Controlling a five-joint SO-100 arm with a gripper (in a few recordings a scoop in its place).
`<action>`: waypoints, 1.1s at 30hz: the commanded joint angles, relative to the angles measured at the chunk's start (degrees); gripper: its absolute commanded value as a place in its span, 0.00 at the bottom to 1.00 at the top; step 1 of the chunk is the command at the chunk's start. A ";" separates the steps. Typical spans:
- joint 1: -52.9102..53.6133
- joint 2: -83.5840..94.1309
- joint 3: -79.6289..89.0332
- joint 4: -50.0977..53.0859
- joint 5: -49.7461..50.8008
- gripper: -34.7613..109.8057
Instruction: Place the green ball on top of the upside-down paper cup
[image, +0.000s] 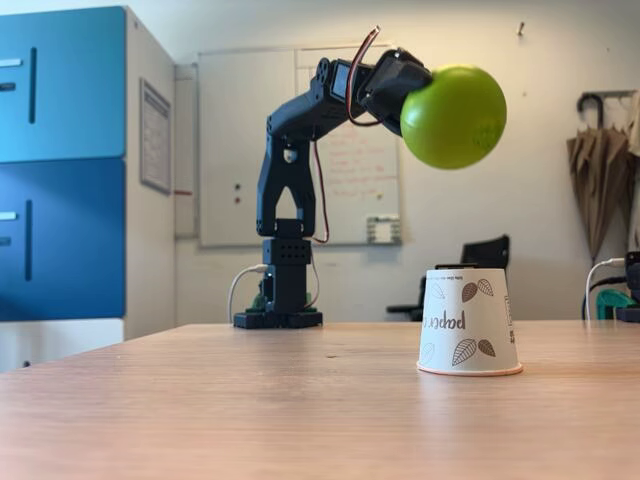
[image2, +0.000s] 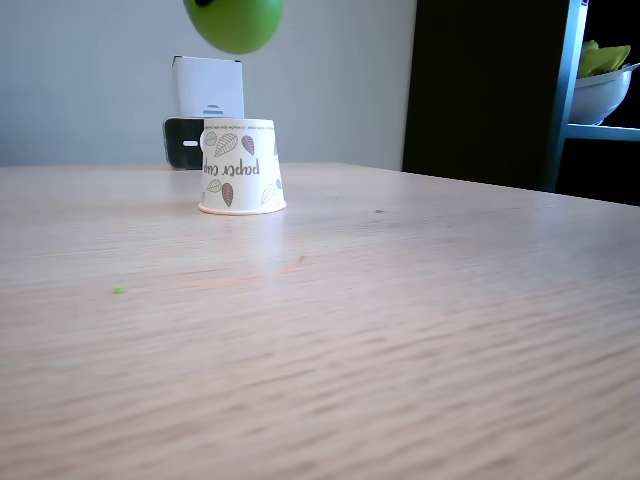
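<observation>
My end effector (image: 408, 88) gripped the smooth lime-green ball (image: 454, 116) above the white upside-down paper cup (image: 469, 321); released off-centre, it risked rolling off onto the wooden surface (image: 250, 400).

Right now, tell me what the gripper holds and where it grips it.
The gripper holds the green ball in the air above the upside-down paper cup, gripping it on the side facing the arm; the fingers themselves are hidden behind the ball.

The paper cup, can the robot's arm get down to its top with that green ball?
Probably yes. The green ball, carried at the arm's tool, hangs in the air above the upside-down paper cup, and nothing sits between them. The cup's flat top looks bare.
</observation>
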 joint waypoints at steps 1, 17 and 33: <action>-0.44 -0.26 -0.62 2.37 1.58 0.41; -2.20 -4.31 3.43 4.13 6.06 0.42; -2.02 -8.26 -0.97 4.57 6.15 0.44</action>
